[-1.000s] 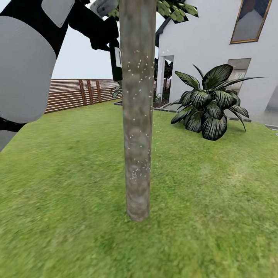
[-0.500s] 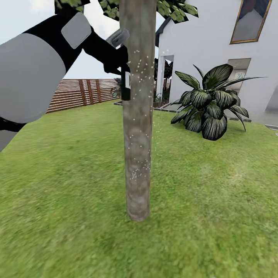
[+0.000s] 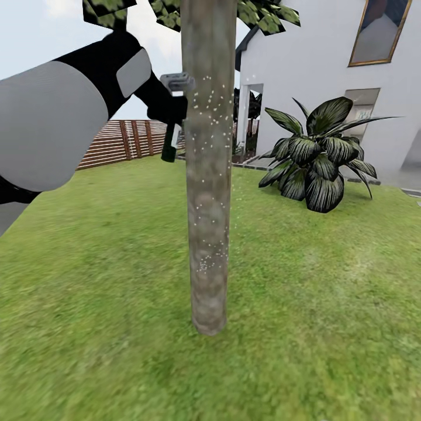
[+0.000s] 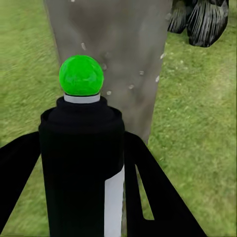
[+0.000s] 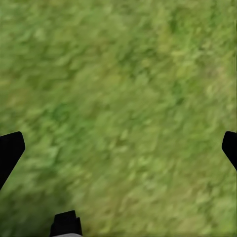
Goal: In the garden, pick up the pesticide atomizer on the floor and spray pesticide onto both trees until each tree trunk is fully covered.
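Head view: one tree trunk (image 3: pixel 207 193), one pesticide atomizer (image 3: pixel 173 114).

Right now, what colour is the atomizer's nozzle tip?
Bright green, clearest in the left wrist view.

Blurred green lawn (image 5: pixel 123 98) lies under the right claw (image 5: pixel 118 148), whose black fingertips (image 5: pixel 9 150) sit spread wide at opposite edges, nothing held between them, a shadow darkening one corner.

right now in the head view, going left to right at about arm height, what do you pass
left arm → wooden fence → pesticide atomizer held in the left claw → tree trunk → dark leafy plant by the white house
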